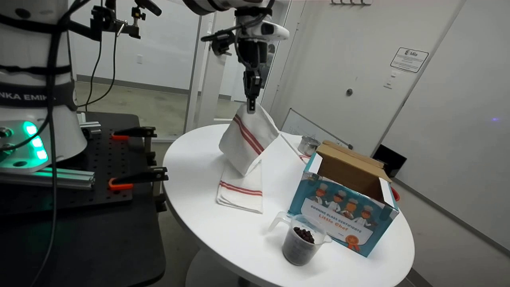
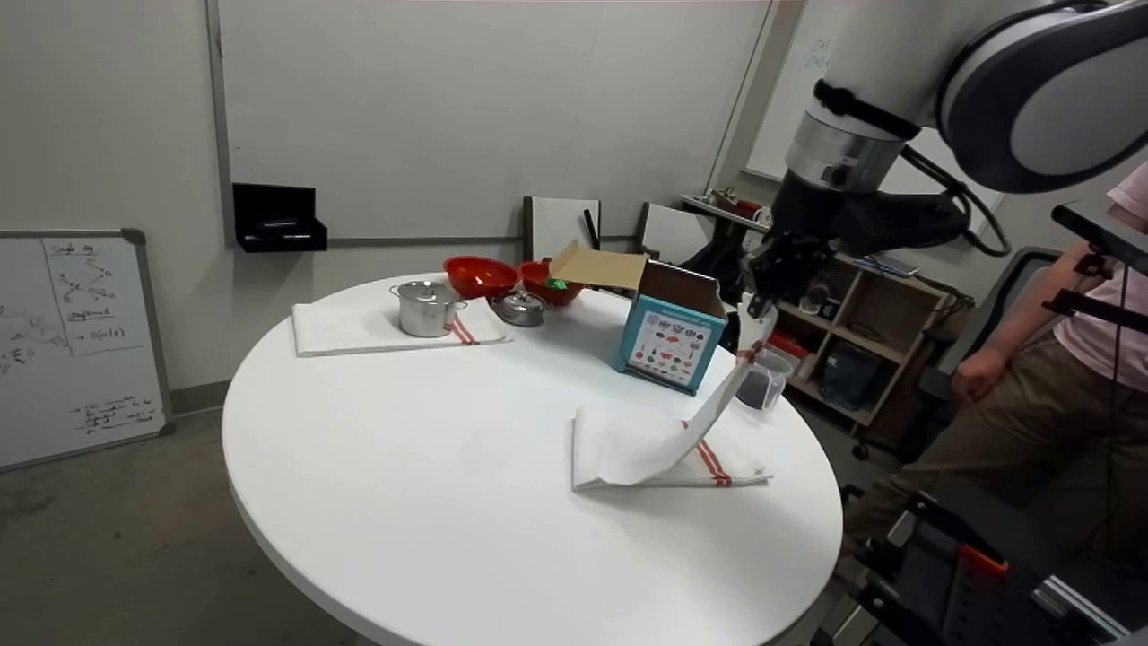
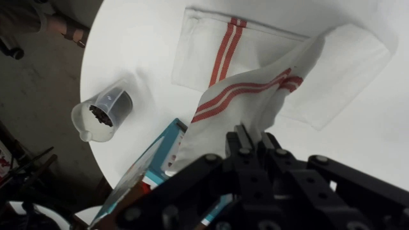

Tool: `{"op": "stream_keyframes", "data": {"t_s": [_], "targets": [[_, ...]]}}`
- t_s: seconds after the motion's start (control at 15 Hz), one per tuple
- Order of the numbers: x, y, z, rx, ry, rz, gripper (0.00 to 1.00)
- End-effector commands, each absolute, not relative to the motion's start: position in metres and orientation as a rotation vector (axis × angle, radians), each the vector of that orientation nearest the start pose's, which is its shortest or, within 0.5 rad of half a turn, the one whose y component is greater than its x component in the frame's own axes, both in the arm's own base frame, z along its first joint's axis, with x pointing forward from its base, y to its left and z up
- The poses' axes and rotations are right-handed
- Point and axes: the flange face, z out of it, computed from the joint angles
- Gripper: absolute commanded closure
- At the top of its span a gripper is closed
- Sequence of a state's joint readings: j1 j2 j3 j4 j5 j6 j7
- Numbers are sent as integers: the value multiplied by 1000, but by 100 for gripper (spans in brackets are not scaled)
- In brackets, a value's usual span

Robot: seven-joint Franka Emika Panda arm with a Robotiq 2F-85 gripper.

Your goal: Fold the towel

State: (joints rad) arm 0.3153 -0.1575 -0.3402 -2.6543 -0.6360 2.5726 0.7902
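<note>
1. Gripper [image 3: 254, 138]: closed on the towel [image 1: 239, 141], pinched between the fingers [image 1: 251, 105] above the table [image 2: 430, 502]. The cloth enters the grip bunched, not flat, near a pair of red stripes [image 3: 219, 107].
2. Towel: partly lying, partly raised. The lying part is a layered strip [image 3: 247, 51] on the table, striped near one end; a flap [image 3: 223, 127] rises from the opposite end to the gripper. The layers cannot be counted.
3. Neighbours: the box [image 1: 338, 217] and the cup [image 1: 302, 241] stand apart from the strip.
4. Handling (judged): thin, woven, light and limp; safe to squeeze, with enough tooth that a firm pinch should not slip. Lacking stiffness, it obeys only where held; free corners will droop and lag. A hard pull could drag the strip along, since little weight anchors it.
5. Hold (judged): the middle of the flap's end edge would carry both corners evenly. In an exterior view the flap hangs slantwise, so it may land crooked. It calls for a slow, low lay-down towards the strip's striped end.
6. Correction, if wanted: take one flap corner by the upper layer alone; a deep pinch would probably gather the layers beneath.
</note>
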Motion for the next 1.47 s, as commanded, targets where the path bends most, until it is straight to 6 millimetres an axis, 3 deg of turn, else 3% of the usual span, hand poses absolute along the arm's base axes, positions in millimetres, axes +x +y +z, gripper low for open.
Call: {"op": "stream_keyframes", "data": {"t_s": [0.0, 0.13, 0.27, 0.53, 0.8, 0.93, 1.13, 1.4], "targets": [[477, 42, 258, -3413, 213, -227, 98], [500, 64, 236, -3411, 100, -179, 98], [512, 74, 231, -3433, 47, -212, 98], [520, 80, 232, -3446, -26, -340, 98], [516, 75, 240, -3446, -38, -442, 98], [516, 73, 251, -3454, -42, -495, 98], [524, 82, 285, -3481, -83, -618, 98], [541, 124, 344, -3518, -261, -791, 98]]}}
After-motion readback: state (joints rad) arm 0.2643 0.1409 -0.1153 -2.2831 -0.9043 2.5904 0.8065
